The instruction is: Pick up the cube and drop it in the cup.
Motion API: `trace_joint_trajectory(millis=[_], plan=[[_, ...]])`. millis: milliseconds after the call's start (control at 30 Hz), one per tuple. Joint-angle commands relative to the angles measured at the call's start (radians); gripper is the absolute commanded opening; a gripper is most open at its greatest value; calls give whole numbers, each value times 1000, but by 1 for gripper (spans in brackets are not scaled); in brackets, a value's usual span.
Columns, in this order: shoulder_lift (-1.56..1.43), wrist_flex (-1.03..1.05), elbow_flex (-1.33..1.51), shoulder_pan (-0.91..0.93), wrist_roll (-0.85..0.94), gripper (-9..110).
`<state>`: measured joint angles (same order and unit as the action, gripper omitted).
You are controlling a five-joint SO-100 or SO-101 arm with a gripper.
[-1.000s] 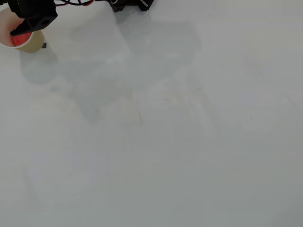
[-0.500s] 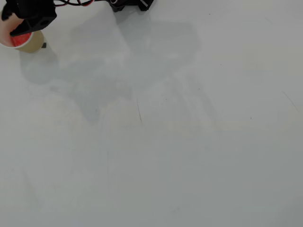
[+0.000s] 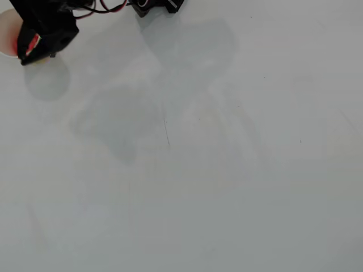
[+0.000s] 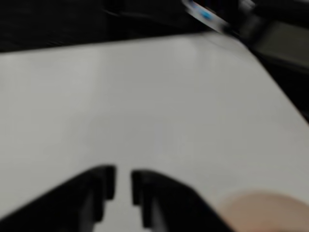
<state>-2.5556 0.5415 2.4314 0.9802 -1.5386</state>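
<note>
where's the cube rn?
Overhead view, top-left corner: cube sits inside the cup, mostly hidden beneath the end effector.

In the overhead view, the plain white tabletop (image 3: 227,170) carries soft grey shadows and a few faint dark scratch marks. At about ten o'clock, the matte black plastic gripper (image 3: 25,56) covers most of the round paper cup (image 3: 7,25), whose visible inside is pale cream-white; a patch of bright red, the small red cube (image 3: 33,42), shows there. Red and black wires (image 3: 105,7) run along the top edge.

In the wrist view, the blurred fingers (image 4: 145,193) are black, and the cup (image 4: 265,212) at five o'clock is cream-tan.
</note>
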Motion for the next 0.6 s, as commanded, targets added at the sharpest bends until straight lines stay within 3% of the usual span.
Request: trace_joint_trajectory(millis=[0, 567], plan=[[-120, -57, 0, -137, -8, 0], [-407, 57, 262, -713, -8, 0]])
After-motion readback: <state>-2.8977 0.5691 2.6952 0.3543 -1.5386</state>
